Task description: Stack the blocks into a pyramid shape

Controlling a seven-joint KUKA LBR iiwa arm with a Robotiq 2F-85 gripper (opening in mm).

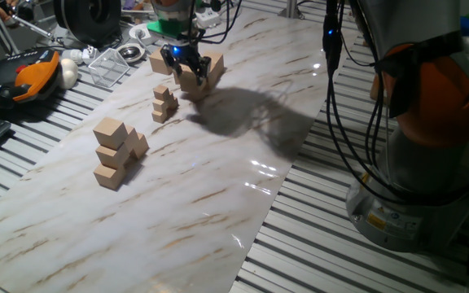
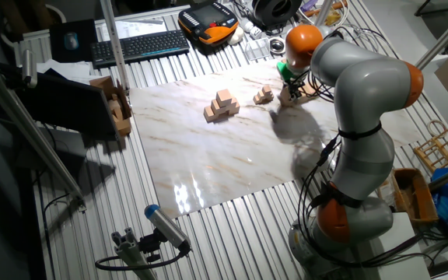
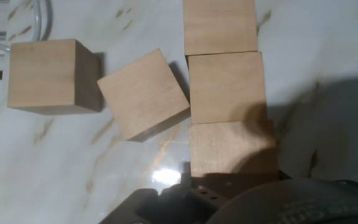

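Pale matt wood on the blocks (image 3: 225,87), smooth, fine grain showing. Beneath them the marble-look tabletop (image 1: 218,203) is glossy, lamp glare at five o'clock. Around it ribbed bare-metal slats (image 1: 340,252). The arm's shell (image 2: 364,85) looks like smooth grey plastic, slightly shiny.

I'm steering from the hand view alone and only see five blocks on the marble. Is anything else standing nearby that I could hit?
Observer: Yes. One fixed view shows a short stack of smaller tan cubes on the marble board, standing apart from the blocks under the gripper.
Operator: Anything beyond that stack?
Observer: A stepped pile of tan cubes, further along the board and away from the gripper.
Operator: And off the board, past my blocks?
Observer: A clear plastic container sits on the slatted table, just beyond the board's edge.
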